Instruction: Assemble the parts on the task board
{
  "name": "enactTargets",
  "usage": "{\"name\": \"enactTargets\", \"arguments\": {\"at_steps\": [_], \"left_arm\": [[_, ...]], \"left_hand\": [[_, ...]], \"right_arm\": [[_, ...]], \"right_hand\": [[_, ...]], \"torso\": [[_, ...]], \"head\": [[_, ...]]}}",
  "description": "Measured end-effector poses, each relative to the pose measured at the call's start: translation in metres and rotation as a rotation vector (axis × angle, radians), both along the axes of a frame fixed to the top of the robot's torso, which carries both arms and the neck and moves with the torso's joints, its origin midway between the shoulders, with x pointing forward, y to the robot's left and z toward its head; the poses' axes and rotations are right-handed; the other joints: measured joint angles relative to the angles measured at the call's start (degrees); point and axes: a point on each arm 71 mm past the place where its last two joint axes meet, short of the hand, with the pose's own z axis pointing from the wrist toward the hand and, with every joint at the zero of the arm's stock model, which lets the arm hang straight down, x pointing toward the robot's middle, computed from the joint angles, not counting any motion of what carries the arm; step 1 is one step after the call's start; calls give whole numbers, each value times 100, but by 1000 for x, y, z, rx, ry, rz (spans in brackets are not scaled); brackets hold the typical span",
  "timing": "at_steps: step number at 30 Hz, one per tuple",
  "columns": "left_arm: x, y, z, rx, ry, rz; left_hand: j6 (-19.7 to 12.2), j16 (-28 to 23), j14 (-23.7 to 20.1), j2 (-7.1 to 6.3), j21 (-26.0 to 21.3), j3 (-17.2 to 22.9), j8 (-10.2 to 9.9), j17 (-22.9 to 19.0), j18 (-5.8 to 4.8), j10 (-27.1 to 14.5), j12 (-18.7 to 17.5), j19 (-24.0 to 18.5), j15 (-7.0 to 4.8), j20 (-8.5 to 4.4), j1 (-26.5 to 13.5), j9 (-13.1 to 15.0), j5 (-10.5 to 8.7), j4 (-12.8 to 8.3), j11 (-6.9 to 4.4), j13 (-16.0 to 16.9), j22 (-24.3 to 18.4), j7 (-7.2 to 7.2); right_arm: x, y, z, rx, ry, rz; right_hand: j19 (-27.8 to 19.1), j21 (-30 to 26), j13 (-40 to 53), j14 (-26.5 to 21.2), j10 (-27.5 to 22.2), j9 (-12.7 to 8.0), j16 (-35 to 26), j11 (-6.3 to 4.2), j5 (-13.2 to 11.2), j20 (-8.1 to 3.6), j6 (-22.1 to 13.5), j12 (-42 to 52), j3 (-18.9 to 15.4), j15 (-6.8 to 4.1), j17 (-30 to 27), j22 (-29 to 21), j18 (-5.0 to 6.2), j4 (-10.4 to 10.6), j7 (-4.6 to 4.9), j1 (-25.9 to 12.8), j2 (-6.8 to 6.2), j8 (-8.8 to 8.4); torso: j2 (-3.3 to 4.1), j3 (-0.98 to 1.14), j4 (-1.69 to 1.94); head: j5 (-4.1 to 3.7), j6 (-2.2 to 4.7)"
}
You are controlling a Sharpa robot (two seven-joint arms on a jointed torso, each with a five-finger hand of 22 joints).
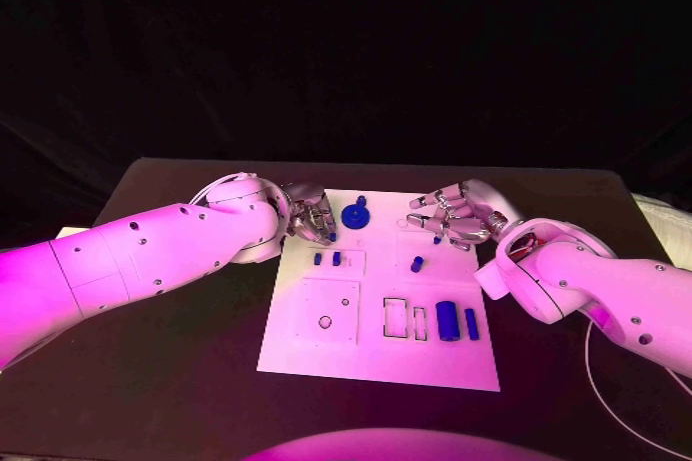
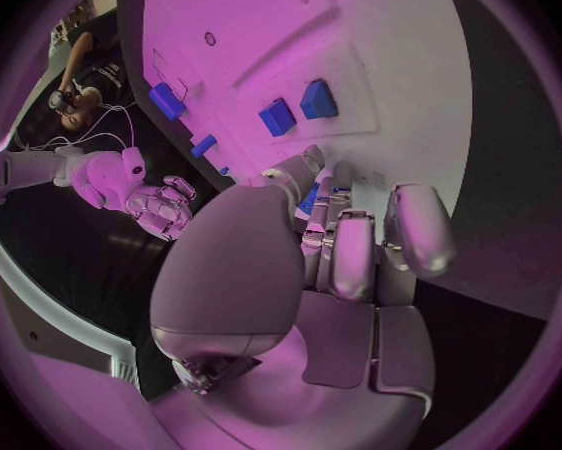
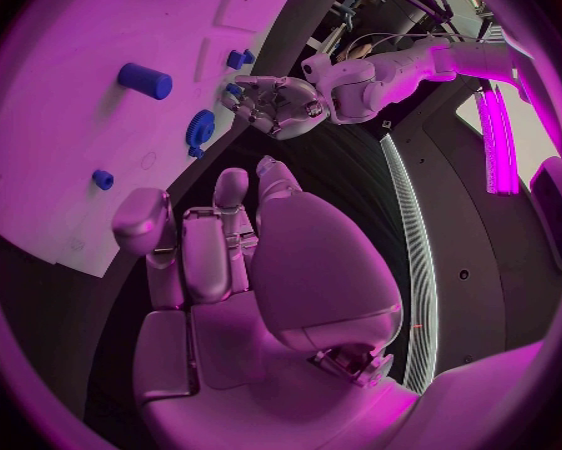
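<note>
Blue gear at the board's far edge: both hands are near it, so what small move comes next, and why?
Probably have the left hand set down its small blue piece. It hovers beside the gear at the task board's far edge, apparently holding the piece at its fingertips; the right hand sits farther off.

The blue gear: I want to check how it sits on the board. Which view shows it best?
The head view: the gear lies unobstructed at the board's far edge, between the two hands. The right wrist view shows it smaller and bent near the left hand. In the left wrist view I cannot pick it out.
</note>
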Motion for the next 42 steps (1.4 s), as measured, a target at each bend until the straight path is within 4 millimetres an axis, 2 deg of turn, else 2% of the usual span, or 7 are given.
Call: {"name": "enactTargets", "arguments": {"at_steps": [9, 18, 21, 24, 27, 31, 42], "left_arm": [[0, 27, 5, -42, 3, 55], [-1, 64, 20, -308, 18, 155], [-5, 73, 23, -475, 50, 196], [-12, 76, 22, -679, 122, 243], [-18, 76, 19, -886, 202, 298], [-21, 78, 18, -1107, 272, 373], [-25, 81, 20, -1357, 317, 460]], "left_hand": [[-118, -24, -2, -29, -113, 65, 10, -97, 1, -162, -95, 0, 42, 41, -29, 9, 0, -65, 38, -26, -65, 20], [124, -37, -2, 47, -258, 192, 130, -156, 1, -70, -6, -35, 42, 76, 47, 45, 0, -126, 48, 9, -153, 51], [268, -365, -124, 48, -867, 237, 199, -658, 7, -27, 62, -271, 89, 92, 46, 54, 0, -141, 50, 44, -557, 51], [382, -835, -473, 138, -1742, 247, 257, -1372, 222, 6, 172, -642, 86, 100, 12, 54, 0, -151, 17, 85, -1129, 26], [409, -1042, -659, 204, -2190, 236, 257, -1695, 225, 79, 312, -845, 81, 88, -50, 54, 0, -140, -16, 147, -1419, 9], [428, -1118, -730, 255, -2442, 156, 291, -1853, 304, 85, 445, -923, 52, 79, -107, 54, 0, -126, -22, 213, -1586, -10], [427, -1281, -879, 264, -2800, 100, 302, -2133, 311, 85, 549, -1068, 51, 80, -144, 43, 0, -182, -22, 270, -1825, -11]], "right_arm": [[7, -18, -1, -31, -4, -33], [22, -52, 14, -159, -69, -55], [24, -57, 20, -241, -105, -38], [20, -51, 25, -333, -143, 1], [17, -40, 26, -430, -176, 44], [16, -30, 23, -551, -210, 78], [16, -11, 2, -736, -247, 113]], "right_hand": [[-268, -366, -1536, 0, -734, 16, -556, 41, -296, -5, -12, -1760, 145, 0, -597, -441, 93, -95, -12, 485, 23, 26], [-79, -262, -3028, 2, -318, 22, -545, 81, -444, 13, 443, -3160, 460, 23, -516, -279, 93, -241, 48, 969, -170, 45], [-41, -229, -3289, 2, -288, 22, -534, 72, -444, 13, 506, -3434, 552, 23, -517, -206, 93, -272, 52, 1042, -198, 45], [-21, -209, -3470, 1, -268, 22, -534, 92, -480, 33, 583, -3618, 586, 23, -534, -162, 93, -243, 26, 1065, -221, 45], [0, -186, -3627, 1, -268, 21, -534, 92, -620, 12, 651, -3754, 645, 22, -552, -123, 93, -211, -21, 1065, -221, 45], [0, -186, -3863, 1, -228, 21, -572, 52, -1071, 12, 723, -3906, 827, 22, -591, -122, 93, -155, -74, 1110, -266, 45], [9, -186, -4274, -9, -176, 6, -620, 0, -1142, -42, 824, -4099, 1118, -33, -661, -141, 93, -21, -156, 1064, -358, 11]], "torso": [[-14, 0, -4], [-43, -22, 19], [-48, -30, 20], [-48, -27, 19], [-46, -27, 17], [-46, -45, 21], [-42, -62, 30]], "head": [[-34, 32], [-65, 61], [-66, 73], [-87, 90], [-151, 110], [-250, 124], [-331, 149]]}}
